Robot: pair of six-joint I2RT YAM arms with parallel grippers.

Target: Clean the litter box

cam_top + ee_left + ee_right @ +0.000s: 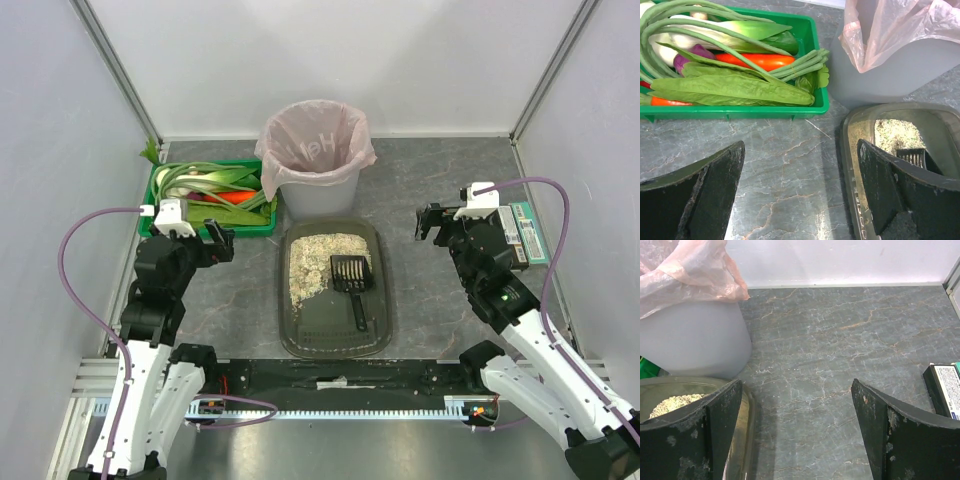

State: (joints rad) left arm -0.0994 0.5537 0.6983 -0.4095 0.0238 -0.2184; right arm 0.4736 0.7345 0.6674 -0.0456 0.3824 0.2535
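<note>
A big, flat, dark grey-green plastic litter box [332, 338] sits in the middle of the dark grey stone-look table [430, 165]. Sandy beige litter [312, 262] is heaped at its far end. A black plastic scoop [351, 280] lies inside, its head on the litter. Just behind stands a round grey bin with a pink bag [317, 190]. Next to the bin is a green plastic crate [252, 229] full of vegetables. The left gripper [190, 234] and the right gripper [462, 224] hang on either side of the litter box, jaws wide apart and holding nothing.
</note>
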